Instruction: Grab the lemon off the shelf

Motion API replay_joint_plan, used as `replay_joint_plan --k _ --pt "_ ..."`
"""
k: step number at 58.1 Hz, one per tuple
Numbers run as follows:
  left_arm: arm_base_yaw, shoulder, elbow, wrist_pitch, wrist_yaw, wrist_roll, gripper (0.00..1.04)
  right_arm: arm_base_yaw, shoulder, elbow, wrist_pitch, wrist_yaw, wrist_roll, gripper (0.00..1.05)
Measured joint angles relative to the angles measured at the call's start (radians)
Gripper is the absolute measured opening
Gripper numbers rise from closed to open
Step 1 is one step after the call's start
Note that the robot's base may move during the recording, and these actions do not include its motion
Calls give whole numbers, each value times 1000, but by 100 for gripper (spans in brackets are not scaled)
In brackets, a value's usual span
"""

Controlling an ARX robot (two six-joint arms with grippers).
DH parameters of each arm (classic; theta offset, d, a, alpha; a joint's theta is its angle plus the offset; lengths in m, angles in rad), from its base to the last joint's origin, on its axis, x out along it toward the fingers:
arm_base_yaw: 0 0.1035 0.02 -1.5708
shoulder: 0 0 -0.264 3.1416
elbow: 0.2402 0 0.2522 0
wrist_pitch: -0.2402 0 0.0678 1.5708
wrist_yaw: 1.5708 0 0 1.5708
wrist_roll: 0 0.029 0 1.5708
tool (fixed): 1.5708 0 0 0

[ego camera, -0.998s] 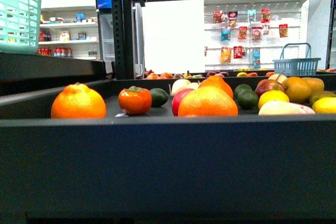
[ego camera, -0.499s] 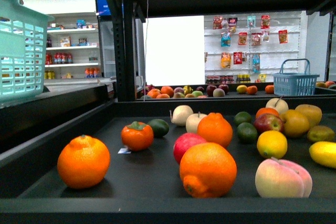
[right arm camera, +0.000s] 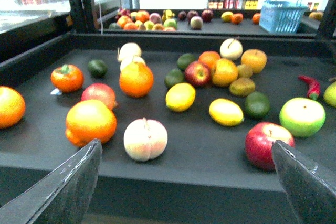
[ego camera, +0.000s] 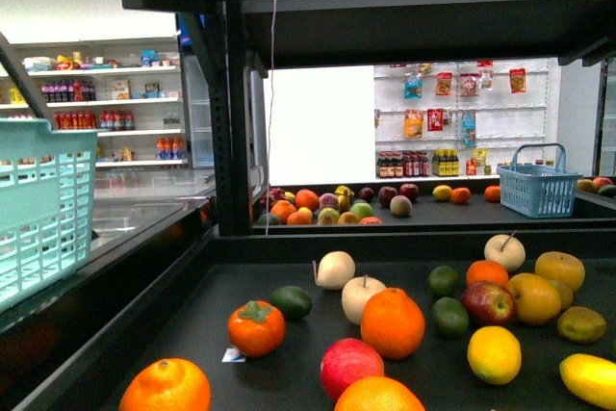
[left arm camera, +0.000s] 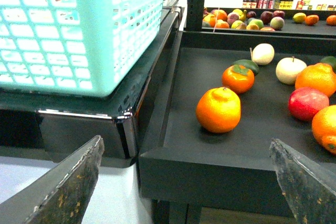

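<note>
Shop aisle with a black metal tiered shelf (ego camera: 192, 334) of loose fruit; we hold both arms low at its front edge, claws empty.

Our left gripper (left arm camera: 185, 141) points at the tray's near left corner, beside one aqua plastic lattice basket (left arm camera: 79, 24). Its two grey fingers (left arm camera: 73, 187) are spread wide with nothing between them. Our right gripper (right arm camera: 186, 144) faces the tray head-on, its two fingers equally wide apart and bare. The bright yellow elongated lemon (right arm camera: 226, 112) lies on the tray floor toward the right, well clear of both claws. It is just beside a dark green round fruit (right arm camera: 257, 104) and near the one rounder yellow fruit (right arm camera: 180, 97). From the right wrist we count one pale peach (right arm camera: 145, 139), one green apple (right arm camera: 302, 117) and one red chilli (right arm camera: 308, 85). One blue plastic basket (ego camera: 536, 180) sits on the far stand.
</note>
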Motion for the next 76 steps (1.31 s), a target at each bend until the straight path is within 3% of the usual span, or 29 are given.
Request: replay_joint_plan --k 43,48,51,62,69,76 --pt "0 0 0 0 0 0 97 0 0 0 1 0 0 97" --pt "3 77 51 -146 41 -206 97 0 0 0 0 -1 0 97" --pt "18 148 92 -145 92 -359 97 0 0 0 1 0 0 97" --pt "194 514 336 0 290 -742 97 0 0 0 1 0 0 97" --pt "280 786 503 55 343 -926 97 0 0 0 1 0 0 97" --pt "309 1029 667 113 348 -1039 97 0 0 0 1 0 0 97"
